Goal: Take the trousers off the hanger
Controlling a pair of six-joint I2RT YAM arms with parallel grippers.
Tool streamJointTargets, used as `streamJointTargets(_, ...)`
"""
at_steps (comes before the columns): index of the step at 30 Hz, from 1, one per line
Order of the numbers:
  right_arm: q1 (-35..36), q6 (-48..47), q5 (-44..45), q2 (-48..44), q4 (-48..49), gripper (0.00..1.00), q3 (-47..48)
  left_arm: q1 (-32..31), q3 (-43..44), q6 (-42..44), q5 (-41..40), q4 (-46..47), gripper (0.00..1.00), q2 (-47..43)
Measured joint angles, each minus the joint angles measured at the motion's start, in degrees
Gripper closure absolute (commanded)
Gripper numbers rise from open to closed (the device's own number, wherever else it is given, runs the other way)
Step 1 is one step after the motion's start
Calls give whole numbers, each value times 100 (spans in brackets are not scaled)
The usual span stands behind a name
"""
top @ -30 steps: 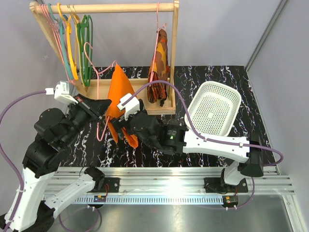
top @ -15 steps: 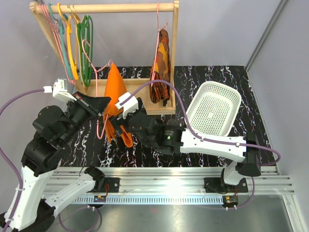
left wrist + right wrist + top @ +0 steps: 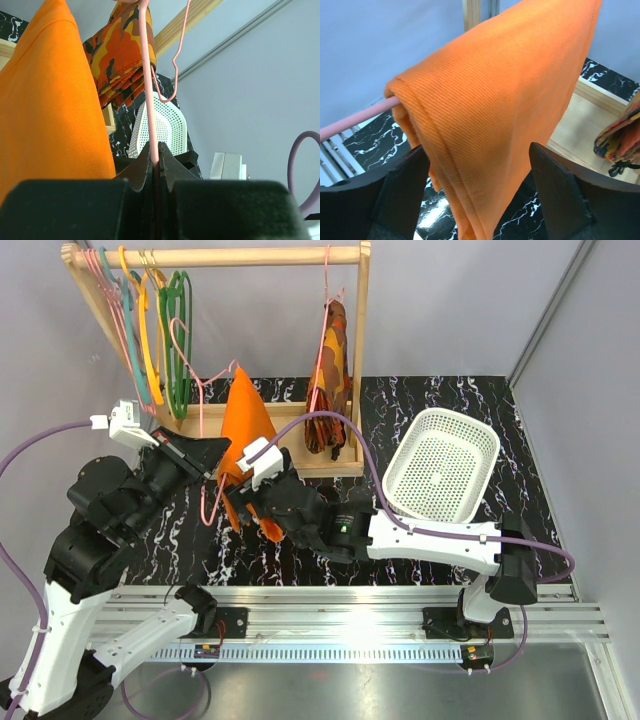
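One pair of plain orange trousers (image 3: 505, 100), soft ribbed cloth, hangs folded over the thin pink wire hanger (image 3: 355, 119), held in the air before the wooden rack (image 3: 220, 256). We see the left gripper (image 3: 155, 150) with its black fingers pinching the hanger wire. The right gripper (image 3: 477, 155) has its fingers spread, one on each side of the draped cloth. A patterned garment (image 3: 330, 360) hangs on the rack. A perforated white basket (image 3: 440, 465) lies to the right on the black marbled table (image 3: 420, 395).
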Motion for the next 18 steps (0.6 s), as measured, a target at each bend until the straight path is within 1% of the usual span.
streamJointTargets(7,0,-136,94,0,28,19,-33,0,11,24,28,-4,100,-2)
streamJointTargets(12,0,-223,103,0,-7,19,-35,0,50,70,24,-11,100,0)
streamJointTargets(18,-7,-424,105,0,-291,18,-35,0,98,90,11,-15,100,2)
